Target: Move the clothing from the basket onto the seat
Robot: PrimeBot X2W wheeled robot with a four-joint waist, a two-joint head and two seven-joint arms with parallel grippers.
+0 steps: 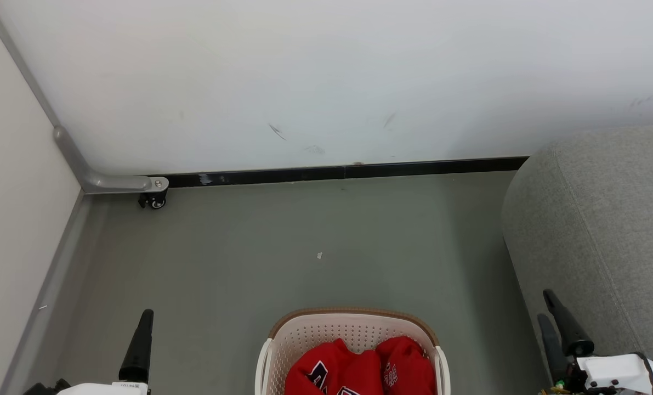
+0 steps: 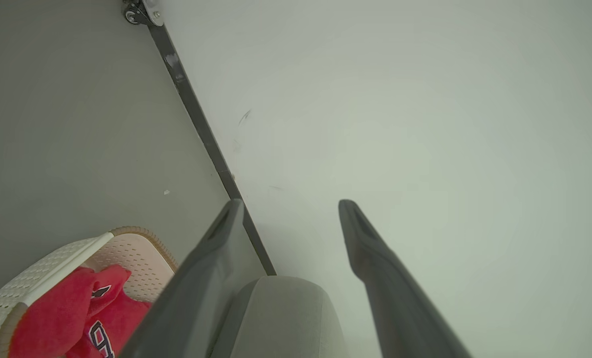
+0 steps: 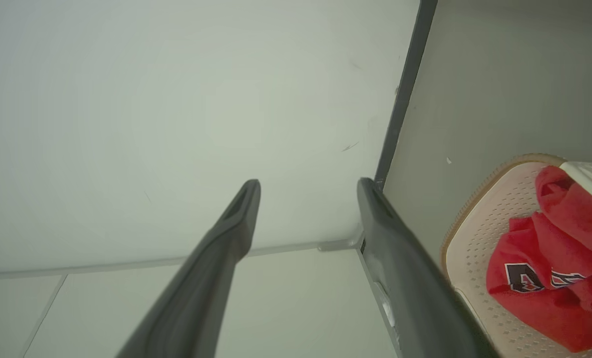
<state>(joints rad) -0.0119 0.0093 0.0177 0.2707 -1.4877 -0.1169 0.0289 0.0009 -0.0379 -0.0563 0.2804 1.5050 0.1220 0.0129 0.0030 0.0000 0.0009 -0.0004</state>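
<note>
The cream perforated basket [image 1: 353, 314] with a brown rim stands on the floor at the bottom centre of the head view. The red clothing [image 1: 359, 367] with black-and-white lettering lies bunched inside it. My left gripper [image 2: 291, 204] is open and empty; one dark finger [image 1: 140, 343] rises left of the basket, apart from it. To the basket's right my right gripper [image 1: 545, 305] is open and empty, close against the grey seat [image 1: 595, 230]. The wrist views catch the basket [image 2: 136, 232] [image 3: 479, 194] and clothing [image 2: 72, 318] [image 3: 549, 278] from the sides.
A white wall [image 1: 326, 82] with a black baseboard [image 1: 348, 171] runs behind the grey floor [image 1: 282, 247]. A pale partition [image 1: 8, 219] on a small caster [image 1: 153, 200] closes the left side. A scrap of paper [image 1: 319, 255] lies on the floor.
</note>
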